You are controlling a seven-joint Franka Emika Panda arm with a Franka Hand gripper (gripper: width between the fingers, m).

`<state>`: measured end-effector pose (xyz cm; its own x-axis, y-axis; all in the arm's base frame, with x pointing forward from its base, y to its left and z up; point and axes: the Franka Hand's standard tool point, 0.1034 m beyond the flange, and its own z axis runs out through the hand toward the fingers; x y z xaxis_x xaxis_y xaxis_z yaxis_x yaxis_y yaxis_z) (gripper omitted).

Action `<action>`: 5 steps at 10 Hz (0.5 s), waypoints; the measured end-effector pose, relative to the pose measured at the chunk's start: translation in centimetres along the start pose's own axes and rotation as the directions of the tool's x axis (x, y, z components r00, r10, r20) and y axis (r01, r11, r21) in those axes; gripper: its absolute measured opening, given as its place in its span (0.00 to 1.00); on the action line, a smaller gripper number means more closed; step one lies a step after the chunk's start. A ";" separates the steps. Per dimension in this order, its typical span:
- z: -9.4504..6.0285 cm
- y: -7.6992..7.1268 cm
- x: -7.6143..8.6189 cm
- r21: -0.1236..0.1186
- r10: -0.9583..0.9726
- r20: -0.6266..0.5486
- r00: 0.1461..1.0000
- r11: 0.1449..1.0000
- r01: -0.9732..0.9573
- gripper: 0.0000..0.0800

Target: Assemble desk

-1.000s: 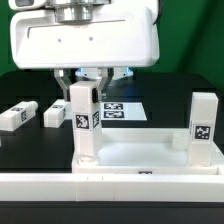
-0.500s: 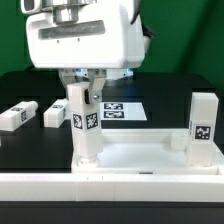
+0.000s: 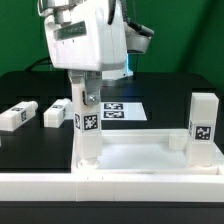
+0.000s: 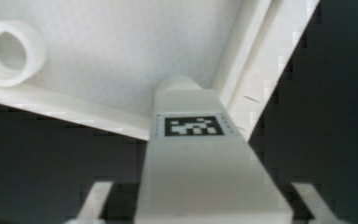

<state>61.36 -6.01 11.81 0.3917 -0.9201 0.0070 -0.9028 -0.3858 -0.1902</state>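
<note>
The black surface (image 3: pixel 30 150) carries every part. The long white rail wall (image 3: pixel 110 190) runs in front of the desk top (image 3: pixel 140 152) as the exterior view sees it. The desk top is a rimmed white tray lying flat just behind that wall. The marker board (image 3: pixel 125 105) lies beyond the desk top.

One standing leg (image 3: pixel 203 125) is upright at the desk top's corner on the exterior view's right. Two loose legs (image 3: pixel 14 116) (image 3: pixel 55 113) lie on their sides, off the desk top toward the exterior view's left.

The gripped leg (image 3: pixel 85 128) stands at the desk top's corner on the exterior view's left, with its long axis vertical. Its foot appears to sit in that corner's socket. My fingers (image 4: pixel 98 203) are closed on its upper end, one on each flank, so the leg hangs straight below them. An empty socket (image 4: pixel 5 50) shows elsewhere on the desk top.

I judge that the coming move works along or about that vertical axis. The leg has free room all round, except for the desk top's rim just beside it.
</note>
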 end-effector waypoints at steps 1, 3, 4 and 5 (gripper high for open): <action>0.0 0.0 0.0 0.000 -0.034 0.000 0.999 0.999 0.034 0.44; 0.1 0.0 -0.2 -0.005 -0.159 0.001 0.987 0.987 0.159 0.69; 0.2 -0.1 -0.3 -0.005 -0.257 0.003 0.966 0.966 0.257 0.77; 0.2 -0.1 -0.4 -0.004 -0.343 0.003 0.939 0.939 0.343 0.80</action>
<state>61.36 -5.57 11.60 0.6778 -0.7320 0.0691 -0.7146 -0.6780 -0.1725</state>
